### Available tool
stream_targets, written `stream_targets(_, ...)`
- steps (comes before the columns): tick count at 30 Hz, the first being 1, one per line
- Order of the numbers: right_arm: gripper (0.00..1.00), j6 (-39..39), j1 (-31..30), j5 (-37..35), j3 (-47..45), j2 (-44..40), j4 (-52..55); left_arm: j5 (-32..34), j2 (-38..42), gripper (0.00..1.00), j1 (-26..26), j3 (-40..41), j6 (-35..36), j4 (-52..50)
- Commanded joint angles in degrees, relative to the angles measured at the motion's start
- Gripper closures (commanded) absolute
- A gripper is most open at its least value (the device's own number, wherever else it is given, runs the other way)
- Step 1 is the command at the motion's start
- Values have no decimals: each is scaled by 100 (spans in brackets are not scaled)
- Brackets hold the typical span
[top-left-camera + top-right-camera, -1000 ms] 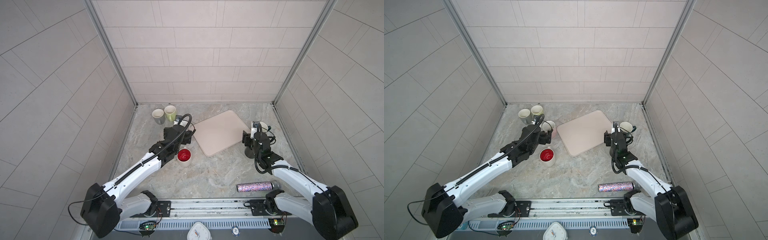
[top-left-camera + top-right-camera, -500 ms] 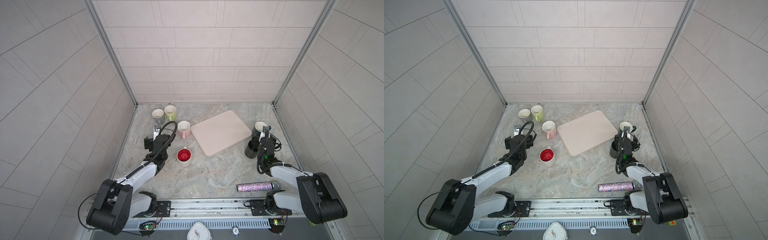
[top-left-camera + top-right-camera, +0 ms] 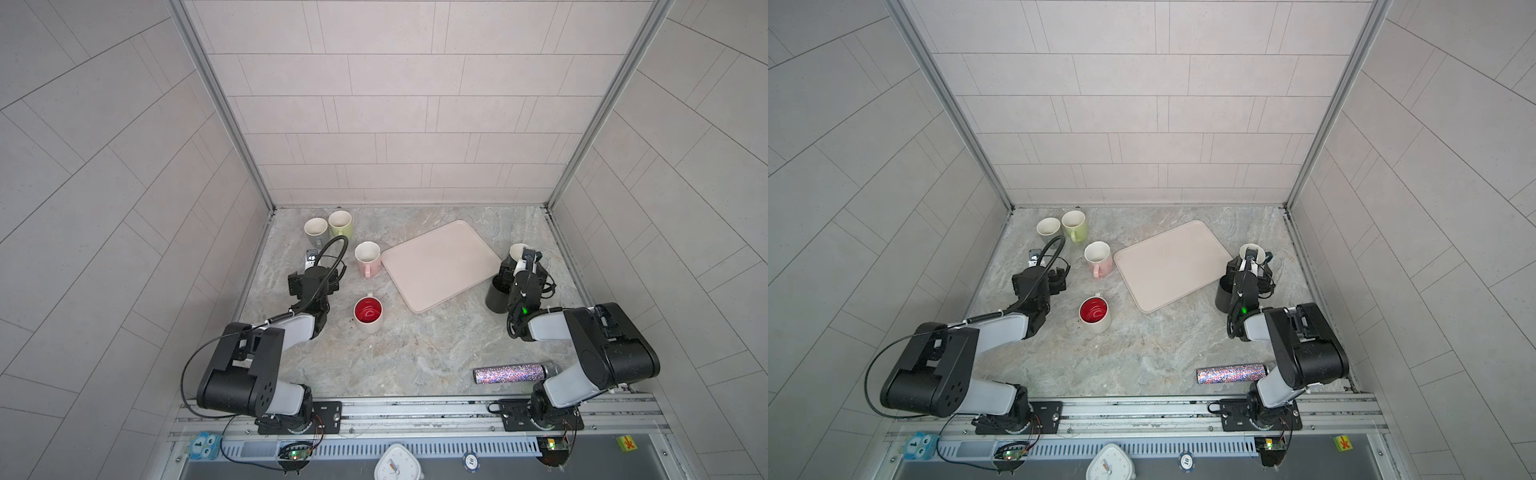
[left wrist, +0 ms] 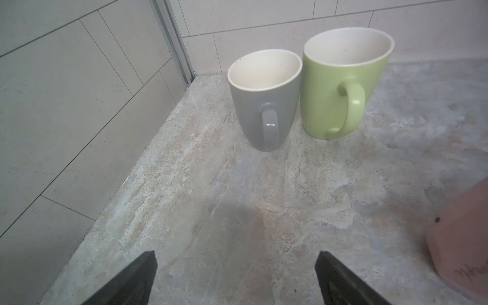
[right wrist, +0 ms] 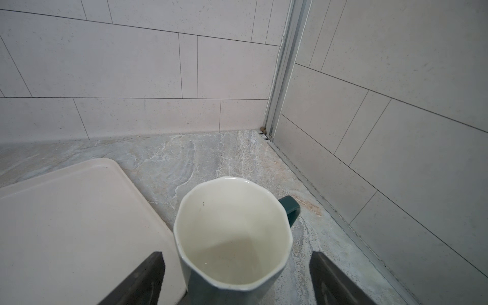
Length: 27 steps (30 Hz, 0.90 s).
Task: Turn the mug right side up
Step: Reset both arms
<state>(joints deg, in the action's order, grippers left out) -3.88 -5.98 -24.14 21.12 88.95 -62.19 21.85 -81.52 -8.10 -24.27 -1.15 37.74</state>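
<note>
**Item: teal mug** (image 5: 232,237). You have it standing on its base, mouth up, directly ahead of the right gripper (image 5: 236,253). Its body sits between the two fingers (image 5: 148,277), apart from both. The outside is dark teal and the inside glossy cream-white. The rim is faceted into flat sides rather than round. The handle (image 5: 290,208) is dark teal, on the mug's far side from the tool, turned toward the side wall (image 5: 396,145). In a top view only its pale rim (image 3: 515,250) shows beyond the wrist.

**Tools.** Your right gripper's jaws stand wide apart and hold nothing. Your left gripper (image 4: 235,252) is likewise spread and unloaded, low over the table (image 4: 237,198).

**Edges, right tool.**
- The tray (image 5: 66,224) lies flat on the side toward your other arm. Its rounded rim is just beside the mug's base; you cannot tell whether they touch.
- The side wall's metal track runs near on the opposite side, with a strip of table between.
- The back wall (image 5: 132,66) is well ahead, with open stone before it.
- A black mug (image 3: 494,299) stands close beside the wrist on the tray side, behind the fingertips.

**Edges, left tool.**
- The grey mug (image 4: 264,105) and green mug (image 4: 338,92) stand upright ahead, side by side, handles toward the tool. Open stone lies between them and the fingertips.
- The pink mug (image 4: 462,237) is near on the tray side.
</note>
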Motion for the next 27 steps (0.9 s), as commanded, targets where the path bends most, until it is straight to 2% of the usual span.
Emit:
stream_targets(1, 12, 182, -9, 111, -81, 160, 518, -63, 99, 0, 54, 362, 126, 875)
stream_targets(7, 11, 213, -9, 111, -91, 176, 474, -259, -817, 0, 250, 722, 102, 2672)
stream_targets(12, 9, 395, -23, 466, -207, 218, 169, -333, -998, 0, 266, 722, 115, 2779)
stream_targets(24, 7, 501, -114, 430, -329, 239, -87, -108, -997, 0, 246, 890, 73, 2932)
stream_targets(27, 7, 679, -232, 436, -604, 309, -710, -113, -998, 0, 240, 881, 71, 2930)
